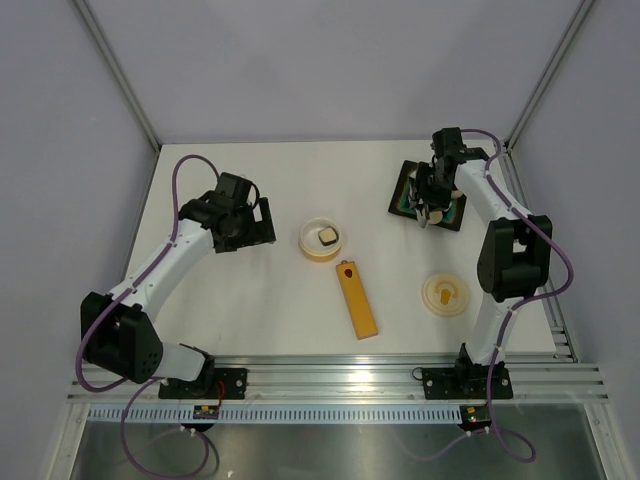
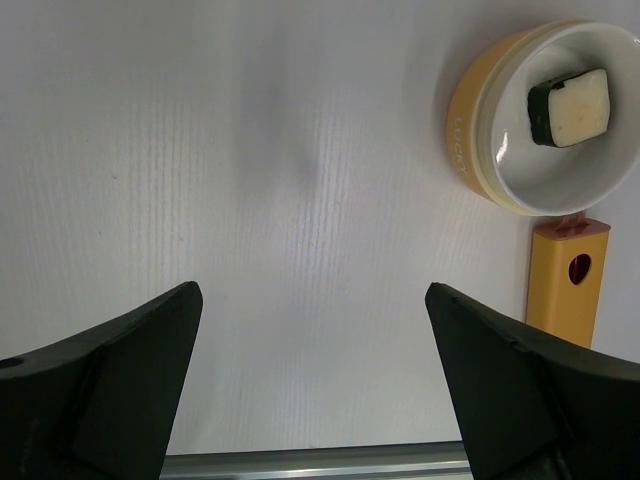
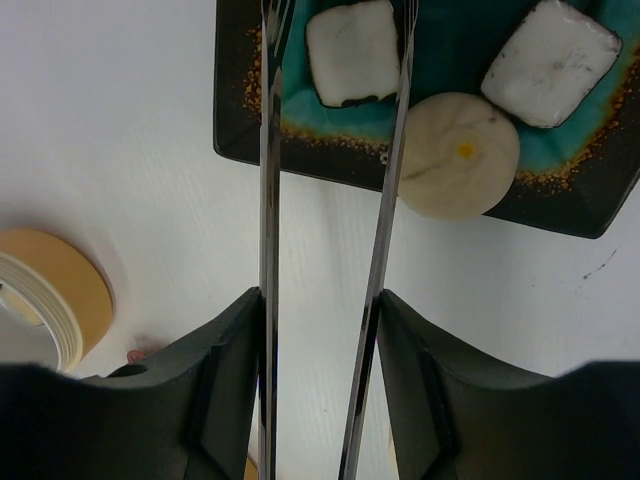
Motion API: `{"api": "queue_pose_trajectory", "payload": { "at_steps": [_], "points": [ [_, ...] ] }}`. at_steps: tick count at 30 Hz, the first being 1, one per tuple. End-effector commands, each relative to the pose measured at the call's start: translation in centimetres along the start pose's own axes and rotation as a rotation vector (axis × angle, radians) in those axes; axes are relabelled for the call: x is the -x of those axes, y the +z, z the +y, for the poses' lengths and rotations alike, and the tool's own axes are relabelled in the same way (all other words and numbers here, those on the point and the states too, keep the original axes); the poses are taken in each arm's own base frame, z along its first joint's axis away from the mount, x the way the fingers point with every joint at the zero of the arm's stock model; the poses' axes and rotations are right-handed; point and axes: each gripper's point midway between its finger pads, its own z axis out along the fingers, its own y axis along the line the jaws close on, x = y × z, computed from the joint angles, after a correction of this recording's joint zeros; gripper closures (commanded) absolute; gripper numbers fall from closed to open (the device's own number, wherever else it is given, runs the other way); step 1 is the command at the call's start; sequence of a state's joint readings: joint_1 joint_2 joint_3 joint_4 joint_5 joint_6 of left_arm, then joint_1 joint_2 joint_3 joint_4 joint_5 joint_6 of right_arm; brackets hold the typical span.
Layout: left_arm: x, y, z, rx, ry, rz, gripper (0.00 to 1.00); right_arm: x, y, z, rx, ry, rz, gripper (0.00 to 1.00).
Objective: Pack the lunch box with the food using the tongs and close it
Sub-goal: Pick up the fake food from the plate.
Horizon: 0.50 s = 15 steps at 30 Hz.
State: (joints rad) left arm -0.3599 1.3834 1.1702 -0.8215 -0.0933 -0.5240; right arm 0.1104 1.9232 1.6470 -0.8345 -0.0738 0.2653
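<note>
Ahead of the right end effector (image 3: 320,320), clamped on slim silver metal tongs (image 3: 268,200), the tips straddle a white dark-edged food block (image 3: 352,52) in the black square tray (image 3: 235,100), seemingly to pinch it; the left end effector (image 2: 310,290) gapes near the round cream-yellow lunch box (image 2: 462,120).

The white counter (image 1: 250,300) carried four things: the round cream-yellow lunch box (image 1: 306,246) stood near its middle, and a long orange-yellow bar (image 1: 357,299) lay just to the near right of it, its red-dotted end close to the bowl. The matching lid (image 1: 445,295) lay flat further right, apart from the bar and toward the near edge. A black square tray (image 3: 235,90) with a green inside sat at the far right.
</note>
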Motion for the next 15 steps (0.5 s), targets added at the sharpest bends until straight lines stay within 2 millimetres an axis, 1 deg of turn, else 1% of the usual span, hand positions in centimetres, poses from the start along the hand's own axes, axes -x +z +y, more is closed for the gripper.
{"api": "queue_pose_trajectory", "payload": {
  "at_steps": [1,6,15],
  "points": [
    [0.82,-0.92,-0.31,-0.027,-0.001,-0.045,0.01,0.95,-1.9,2.64,0.079,-0.06,-0.06,0.46],
    [0.72,-0.95,-0.25,-0.027,0.0,-0.044,0.01,1.04,-2.04,3.13,0.079,-0.07,-0.065,0.47],
    [0.46,-0.64,-0.07,-0.02,0.001,-0.038,0.01,1.12,-1.38,2.57,0.045,-0.057,-0.064,0.45]
  ]
}}
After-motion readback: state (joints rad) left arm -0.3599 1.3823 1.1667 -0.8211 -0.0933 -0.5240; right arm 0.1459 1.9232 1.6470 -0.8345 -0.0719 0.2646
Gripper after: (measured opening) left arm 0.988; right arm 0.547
